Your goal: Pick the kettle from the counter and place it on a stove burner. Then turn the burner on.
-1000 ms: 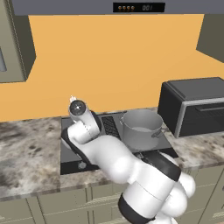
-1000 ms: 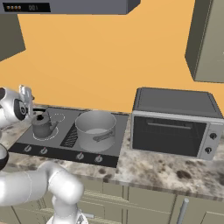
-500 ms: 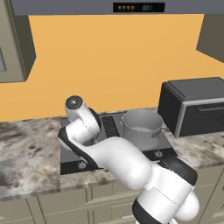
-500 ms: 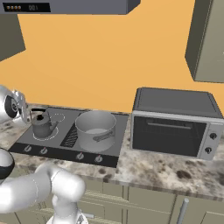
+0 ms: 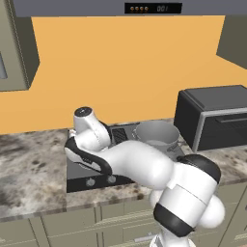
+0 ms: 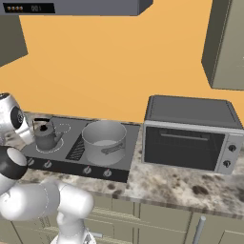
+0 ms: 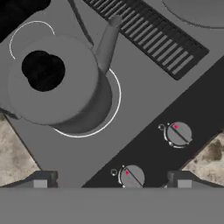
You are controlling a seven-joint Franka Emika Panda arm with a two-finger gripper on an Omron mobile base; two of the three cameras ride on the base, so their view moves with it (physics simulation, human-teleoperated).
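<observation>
The grey kettle (image 7: 57,83) stands upright on the burner (image 7: 115,99), the large white ring at the front left of the stove (image 7: 144,83); its spout points toward the black grille (image 7: 148,35). From the right base view the kettle (image 6: 45,135) is on the stove's (image 6: 66,129) left side. My gripper (image 7: 111,181) hovers open above the stove's front strip, nothing between its fingertips (image 7: 41,179). Two knobs (image 7: 178,133) lie just ahead of it. In the left base view my arm hides the kettle.
A steel pot (image 6: 105,138) sits on the stove's right half. A black toaster oven (image 6: 188,138) stands on the counter (image 6: 181,183) to the right. The smaller ring (image 7: 17,33) is behind the kettle. Stone counter (image 5: 29,178) extends left of the stove.
My hand has drawn a little left and toward the stove's front, away from the kettle. The kettle has stayed on the burner.
</observation>
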